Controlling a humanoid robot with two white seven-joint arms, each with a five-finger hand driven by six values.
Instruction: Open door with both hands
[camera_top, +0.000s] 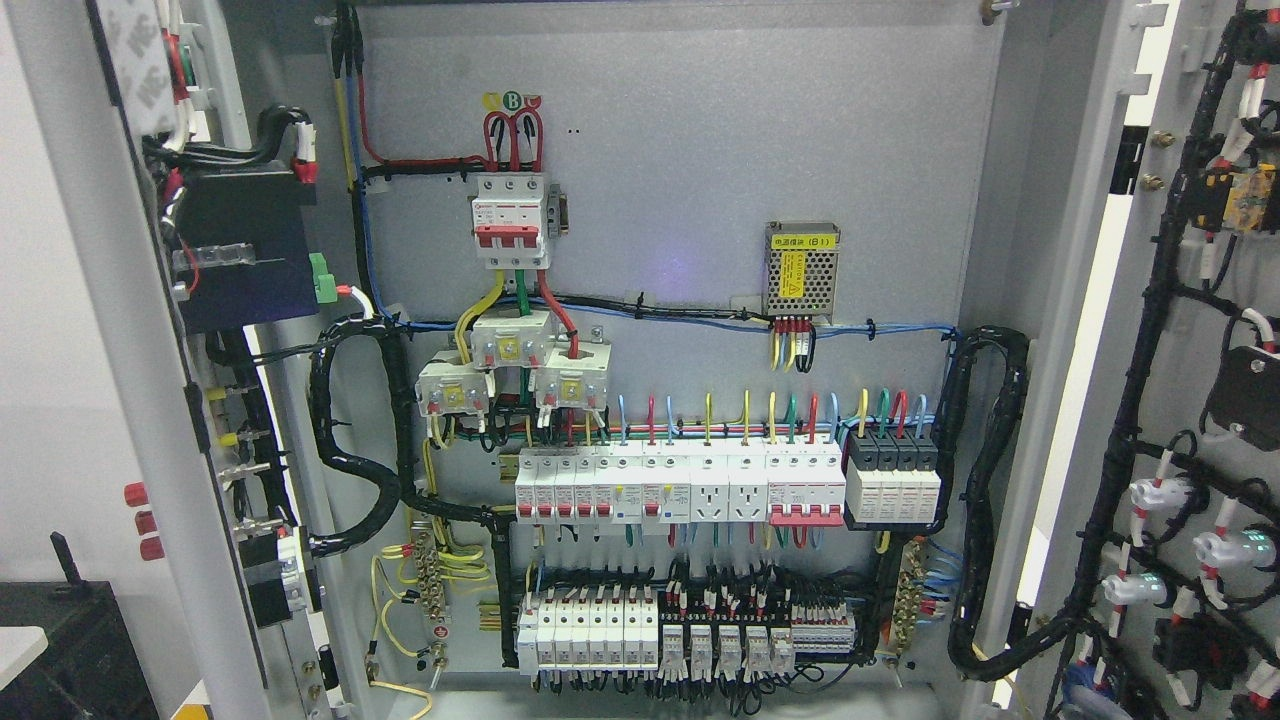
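Grey steel doors of an electrical cabinet are standing wide open, the left door (130, 330) and right door (1190, 380) swinging outward to either side, exposing the back panel (680, 180) carrying rows of circuit breakers (680, 485); neither robot hand is showing, so their state cannot be told.

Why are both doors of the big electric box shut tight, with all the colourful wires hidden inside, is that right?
Not quite: the head view shows both doors swung open, the left door and the right door, so the wires inside are in plain sight.
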